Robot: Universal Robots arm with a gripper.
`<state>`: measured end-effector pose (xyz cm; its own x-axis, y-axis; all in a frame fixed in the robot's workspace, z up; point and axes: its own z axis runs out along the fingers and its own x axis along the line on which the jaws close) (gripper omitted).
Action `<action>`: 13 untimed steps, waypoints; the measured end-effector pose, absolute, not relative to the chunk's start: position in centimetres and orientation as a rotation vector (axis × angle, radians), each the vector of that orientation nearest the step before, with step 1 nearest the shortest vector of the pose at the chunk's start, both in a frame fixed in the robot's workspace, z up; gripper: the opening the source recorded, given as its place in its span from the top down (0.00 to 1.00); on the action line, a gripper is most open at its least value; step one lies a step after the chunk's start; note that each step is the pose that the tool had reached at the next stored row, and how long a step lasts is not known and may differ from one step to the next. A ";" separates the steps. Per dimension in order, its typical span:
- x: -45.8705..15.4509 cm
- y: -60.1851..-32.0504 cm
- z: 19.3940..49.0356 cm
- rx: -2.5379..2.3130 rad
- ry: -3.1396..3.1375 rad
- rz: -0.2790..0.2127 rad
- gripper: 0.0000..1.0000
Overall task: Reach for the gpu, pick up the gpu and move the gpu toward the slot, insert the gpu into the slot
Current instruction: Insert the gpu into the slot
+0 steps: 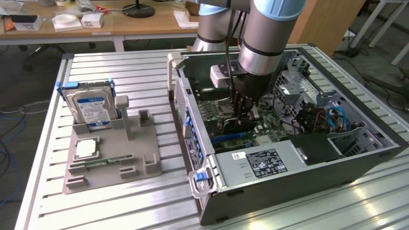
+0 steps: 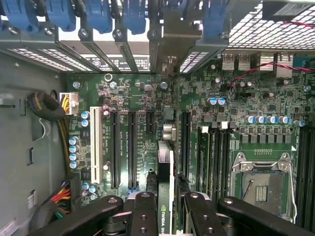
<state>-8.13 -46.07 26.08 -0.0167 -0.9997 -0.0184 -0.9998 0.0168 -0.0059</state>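
My gripper [image 1: 244, 117] reaches down inside the open computer case [image 1: 307, 177], over the green motherboard [image 1: 221, 103]. In the wrist view the gripper [image 2: 170, 209] is shut on the gpu [image 2: 165, 177], a thin dark card seen edge-on with an NVIDIA label, upright between the black fingers [image 2: 143, 211]. Its silver end bracket [image 2: 167, 44] is well away from the rear bracket openings of the case. The card stands over the board between two long black slots [image 2: 132, 147] [image 2: 185, 142]. I cannot tell whether its lower edge is seated in a slot.
Blue bracket latches [image 2: 133, 14] line the case's rear wall. A CPU socket [image 2: 263, 184] and a cable bundle [image 2: 47, 105] flank the card. Beside the case, a grey fixture [image 1: 137, 160] holds a hard drive [image 1: 94, 108] and a memory stick [image 1: 105, 162].
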 end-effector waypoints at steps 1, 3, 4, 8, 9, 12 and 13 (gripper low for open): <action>-8.1 -46.1 26.0 -2.191 2.228 0.014 0.74; -8.1 -46.1 25.8 -2.191 2.228 0.014 0.74; -8.1 -46.1 25.7 -2.191 2.228 0.014 0.74; -8.1 -46.1 25.3 -2.191 2.228 0.014 0.74; -8.1 -46.1 25.2 -2.191 2.228 0.013 0.74; -8.1 -46.1 24.9 -2.191 2.228 0.014 0.74; -8.1 -46.1 24.9 -2.191 2.228 0.014 0.74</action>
<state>-8.15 -46.07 24.91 -0.0167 -0.9997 -0.0182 -0.9998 0.0168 -0.0052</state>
